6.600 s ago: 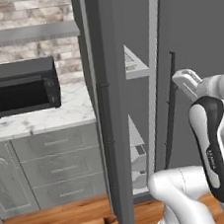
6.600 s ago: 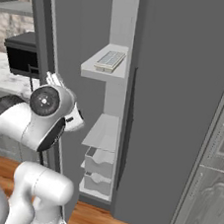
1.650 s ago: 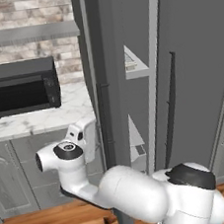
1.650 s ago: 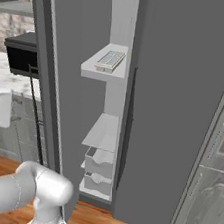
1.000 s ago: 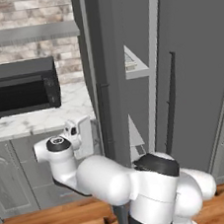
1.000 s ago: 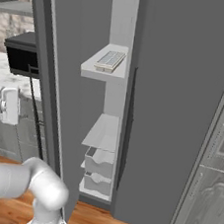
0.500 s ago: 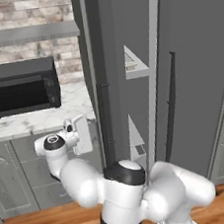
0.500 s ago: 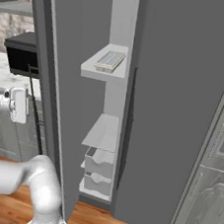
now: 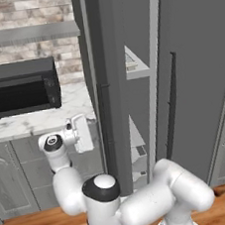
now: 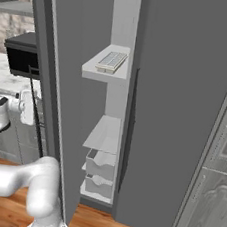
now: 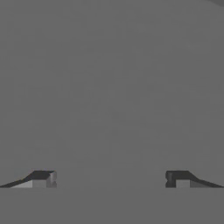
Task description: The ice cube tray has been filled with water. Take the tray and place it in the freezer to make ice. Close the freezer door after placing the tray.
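Since the earlier frames, the white arm has swung from in front of the open freezer [image 10: 188, 94] round to the outer side of the freezer door [image 10: 66, 104], and its hand [image 9: 89, 132] now sits close against that dark grey panel. The base has not moved; the kitchen looks the same in both base views.

The hand's two fingertips [image 11: 43, 178] stand spread wide apart with nothing between them, facing a flat, featureless grey surface at very close range. That surface is most likely the outside of the door.

The ice cube tray [image 10: 111, 61] lies flat on an upper pale grey shelf [image 10: 98, 72] inside the freezer, well apart from the hand. Its cells show a faint pale sheen, though the water itself is too small to make out.

With the tray already shelved, the remaining step appears to be closing the door. The hand seems placed behind the open door so that a push toward the cabinet would swing it shut. A black microwave [image 9: 21, 88] sits on the marble countertop [image 9: 35, 121] beyond the arm.
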Controlling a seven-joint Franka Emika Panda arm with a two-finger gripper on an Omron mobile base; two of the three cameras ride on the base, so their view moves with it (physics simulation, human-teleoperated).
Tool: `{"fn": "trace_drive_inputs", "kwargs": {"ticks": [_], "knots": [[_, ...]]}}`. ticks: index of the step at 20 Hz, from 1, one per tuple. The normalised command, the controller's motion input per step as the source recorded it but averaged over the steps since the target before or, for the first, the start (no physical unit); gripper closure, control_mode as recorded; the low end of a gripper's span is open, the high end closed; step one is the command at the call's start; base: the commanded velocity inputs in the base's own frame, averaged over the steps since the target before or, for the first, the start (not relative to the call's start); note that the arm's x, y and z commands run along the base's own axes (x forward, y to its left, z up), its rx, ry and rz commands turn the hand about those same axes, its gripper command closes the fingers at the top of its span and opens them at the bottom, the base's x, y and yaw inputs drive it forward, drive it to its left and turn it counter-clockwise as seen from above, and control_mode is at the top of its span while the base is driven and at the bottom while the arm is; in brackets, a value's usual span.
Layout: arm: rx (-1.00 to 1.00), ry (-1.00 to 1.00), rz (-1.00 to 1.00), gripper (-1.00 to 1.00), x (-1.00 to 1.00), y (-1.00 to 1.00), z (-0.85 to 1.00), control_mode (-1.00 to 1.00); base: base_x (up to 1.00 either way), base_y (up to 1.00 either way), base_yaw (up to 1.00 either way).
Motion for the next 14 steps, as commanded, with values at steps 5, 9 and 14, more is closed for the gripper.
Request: {"fn": "trace_drive_inputs", "kwargs": {"ticks": [5, 9, 14], "knots": [[0.00, 0.13, -0.05, -1.00, 0.09, -0.41, 0.00, -1.00, 0.00, 0.00, 0.00], [0.00, 0.04, 0.00, -1.00, -0.02, -0.72, 0.00, -1.00, 0.00, 0.00, 0.00], [0.00, 0.01, 0.00, -1.00, -0.05, -0.91, -0.02, -1.00, 0.00, 0.00, 0.00]]}}
